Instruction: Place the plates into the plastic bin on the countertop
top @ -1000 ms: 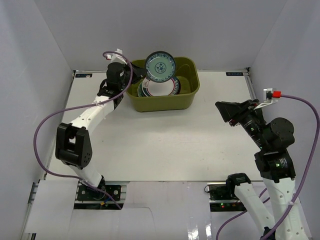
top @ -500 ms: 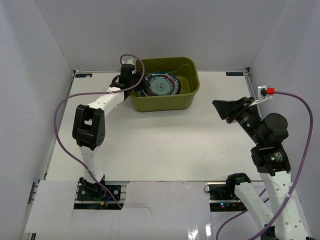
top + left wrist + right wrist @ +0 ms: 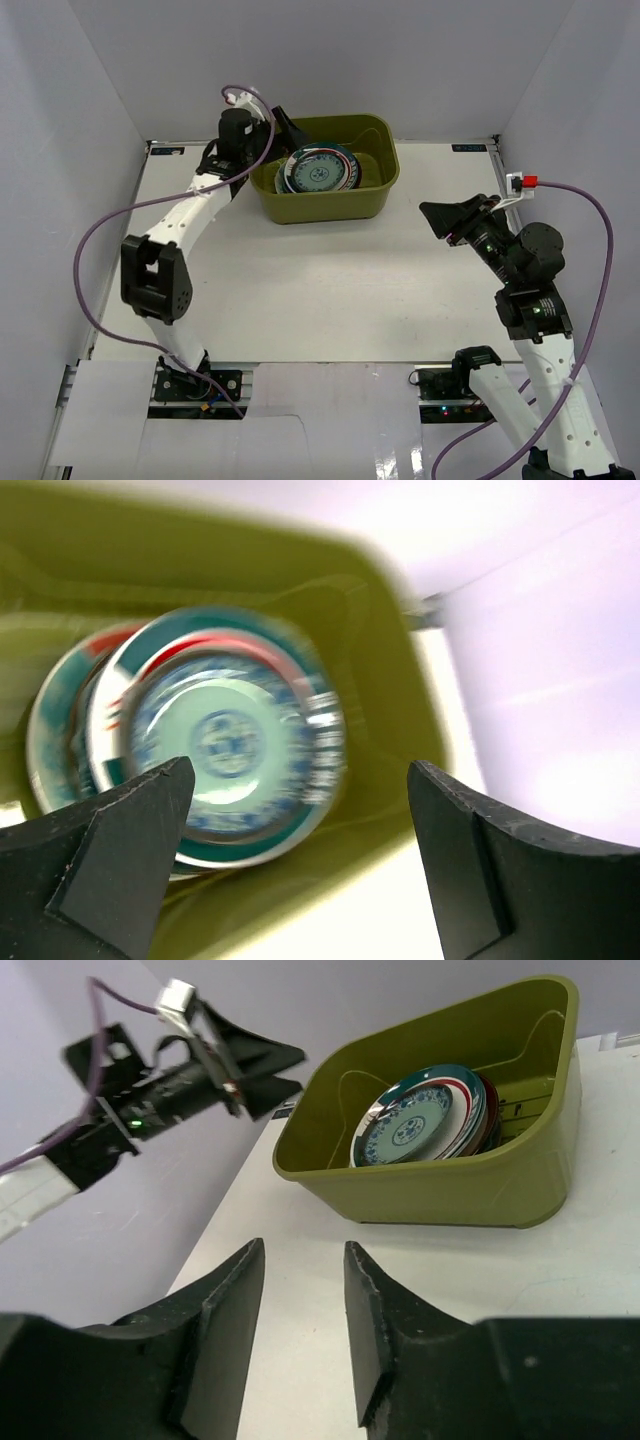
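Your left tool (image 3: 300, 800) hangs wide open, empty, above left end of bin (image 3: 325, 207); right tool (image 3: 300, 1260) part-open, empty, over tabletop (image 3: 300, 270). Plates (image 3: 318, 170) lie stacked, tilted, inside bin. Judge them stiff, glazed, slick, breakable: pinch rim edge, not face. No readable labels or writing.
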`<action>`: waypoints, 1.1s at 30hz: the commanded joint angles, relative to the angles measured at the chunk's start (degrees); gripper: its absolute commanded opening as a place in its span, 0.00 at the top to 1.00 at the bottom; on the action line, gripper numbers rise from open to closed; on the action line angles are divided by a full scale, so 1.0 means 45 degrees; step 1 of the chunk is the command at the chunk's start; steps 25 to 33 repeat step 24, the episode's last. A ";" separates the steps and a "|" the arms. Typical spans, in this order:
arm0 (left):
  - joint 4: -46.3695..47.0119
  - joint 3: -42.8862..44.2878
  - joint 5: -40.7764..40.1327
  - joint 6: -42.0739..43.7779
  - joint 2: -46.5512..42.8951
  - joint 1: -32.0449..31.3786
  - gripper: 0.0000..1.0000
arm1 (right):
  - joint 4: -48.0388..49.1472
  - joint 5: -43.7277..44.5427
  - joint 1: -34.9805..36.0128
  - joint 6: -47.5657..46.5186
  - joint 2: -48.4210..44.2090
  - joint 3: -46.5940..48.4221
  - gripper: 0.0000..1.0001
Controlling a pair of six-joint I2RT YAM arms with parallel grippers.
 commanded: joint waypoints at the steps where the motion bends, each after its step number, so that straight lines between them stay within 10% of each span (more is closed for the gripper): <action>1: 0.0825 -0.0329 0.0805 0.0307 -0.2572 -0.0043 0.02 | 0.0600 0.0138 0.0041 -0.0202 -0.0082 0.0119 0.54; 6: 0.1018 -0.2607 0.2152 0.0230 -0.5729 -0.0160 0.02 | -0.0785 0.1754 0.0041 -0.1510 -0.0238 0.1231 0.03; 20: -0.1167 -0.8142 0.2018 0.2141 -1.4816 -0.0239 0.02 | -0.0867 0.5102 0.0041 -0.3836 -0.2484 0.0551 0.10; 33: -0.1596 -0.8145 0.2037 0.2221 -1.4940 -0.0239 0.02 | 0.0748 0.4107 0.0041 -0.3759 -0.2680 -0.0425 0.10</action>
